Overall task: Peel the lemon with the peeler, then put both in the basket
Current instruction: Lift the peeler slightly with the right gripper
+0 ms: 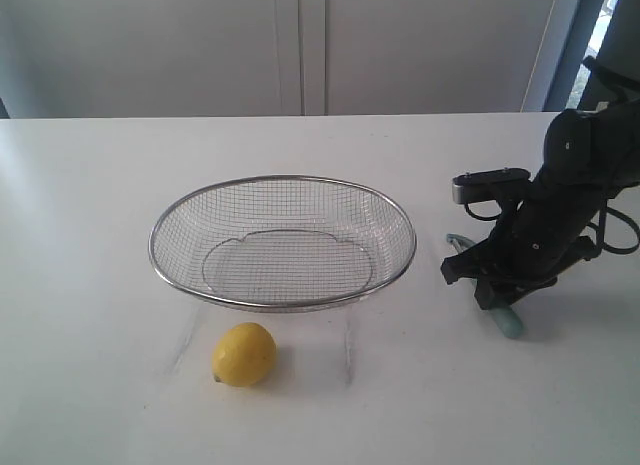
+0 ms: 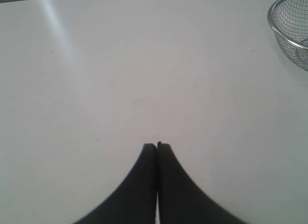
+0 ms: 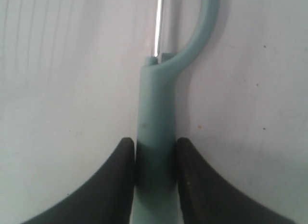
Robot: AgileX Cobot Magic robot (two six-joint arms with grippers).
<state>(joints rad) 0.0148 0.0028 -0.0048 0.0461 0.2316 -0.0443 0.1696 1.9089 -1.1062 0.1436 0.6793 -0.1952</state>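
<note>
The lemon (image 1: 244,354) lies nearest the camera, on the white table (image 1: 90,245) just in front of the basket (image 1: 280,307) and a little toward its left half. It is small, bright yellow and oval, with its skin whole and a slight nub at its lower left end. The basket itself is a wide, shallow oval of silver wire mesh with a thick shiny rim, and nothing lies inside it.

To the right of the basket, apart from its rim, the right gripper (image 1: 490,285) is down at the table, clenched on the peeler (image 1: 507,323). The wrist view shows its two dark fingers (image 3: 118,176) pressed against either side of the pale teal handle (image 3: 155,137), with the curved head and thin metal blade reaching out beyond them.

The left gripper (image 2: 157,147) is clamped together on nothing, over bare table off to one side of the basket, whose rim (image 2: 269,16) shows only at the edge of its wrist view.
</note>
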